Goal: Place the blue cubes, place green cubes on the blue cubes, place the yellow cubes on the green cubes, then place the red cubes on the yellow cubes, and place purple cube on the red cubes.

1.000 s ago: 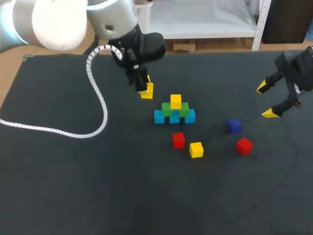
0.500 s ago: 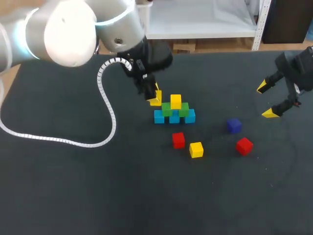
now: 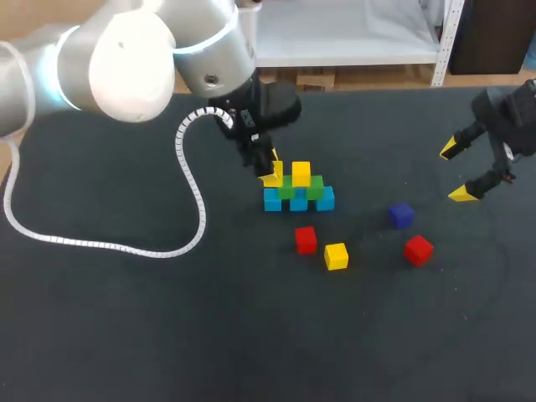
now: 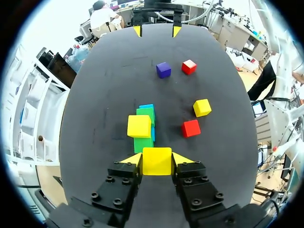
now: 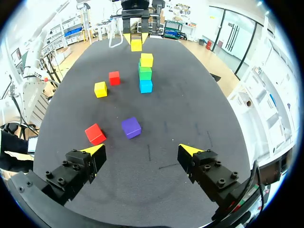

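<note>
A small pyramid stands mid-table: three blue cubes [image 3: 299,201] in a row, two green cubes [image 3: 286,189] on them, and one yellow cube [image 3: 301,173] on top. My left gripper [image 3: 270,172] hovers just left of the pyramid, shut on a second yellow cube [image 4: 156,160], with the stacked yellow cube [image 4: 139,126] just ahead of it. Loose on the mat are a red cube [image 3: 306,239], a yellow cube [image 3: 336,255], another red cube [image 3: 418,249] and a purple cube [image 3: 400,214]. My right gripper [image 3: 456,172] hangs open at the far right, nothing between its fingers.
A white coiled cable [image 3: 188,209] from my left arm loops over the mat's left half. The black mat [image 3: 251,335] has free room in front of the cubes. The purple cube [image 5: 130,127] and a red cube [image 5: 95,133] lie ahead of my right gripper.
My left arm has carried its yellow cube rightward, a little closer to the pyramid. The right arm and the loose cubes have not moved.
</note>
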Controlling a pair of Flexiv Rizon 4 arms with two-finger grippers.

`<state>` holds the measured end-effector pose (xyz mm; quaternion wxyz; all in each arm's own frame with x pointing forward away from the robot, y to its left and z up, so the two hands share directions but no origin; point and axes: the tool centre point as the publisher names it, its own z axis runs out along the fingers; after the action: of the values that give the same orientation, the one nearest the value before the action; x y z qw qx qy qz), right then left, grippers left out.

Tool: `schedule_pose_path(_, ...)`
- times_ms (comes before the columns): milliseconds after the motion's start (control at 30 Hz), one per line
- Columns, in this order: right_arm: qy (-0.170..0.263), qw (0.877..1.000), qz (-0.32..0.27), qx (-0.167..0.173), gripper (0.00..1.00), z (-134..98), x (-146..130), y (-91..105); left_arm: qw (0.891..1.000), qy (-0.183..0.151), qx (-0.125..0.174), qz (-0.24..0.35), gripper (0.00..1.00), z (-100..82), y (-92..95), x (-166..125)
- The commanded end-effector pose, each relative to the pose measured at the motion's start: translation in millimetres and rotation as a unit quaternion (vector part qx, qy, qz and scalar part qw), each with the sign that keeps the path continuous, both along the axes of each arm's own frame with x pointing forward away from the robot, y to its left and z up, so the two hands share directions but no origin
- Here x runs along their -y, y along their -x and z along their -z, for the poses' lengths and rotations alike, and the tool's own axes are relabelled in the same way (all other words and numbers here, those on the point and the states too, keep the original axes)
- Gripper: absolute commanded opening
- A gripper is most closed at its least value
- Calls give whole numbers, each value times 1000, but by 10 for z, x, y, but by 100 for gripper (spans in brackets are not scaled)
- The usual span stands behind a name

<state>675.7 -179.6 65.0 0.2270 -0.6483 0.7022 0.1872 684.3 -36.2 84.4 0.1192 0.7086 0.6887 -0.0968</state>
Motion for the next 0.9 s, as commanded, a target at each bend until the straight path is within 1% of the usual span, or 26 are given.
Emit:
schedule_pose_path(33, -1, 1000, 0, 0, 100, 3, 2, -1, 1000, -2, -4, 1, 0, 27, -74, 33)
schedule_pose_path(567, -1, 1000, 0, 0, 100, 3, 2, -1, 1000, -1, -4, -6, 0, 128, -203, 48)
schedule_pose_path(900, -1, 1000, 0, 0, 100, 3, 2, -1, 1000, 1, -4, -2, 0, 147, -257, 79)
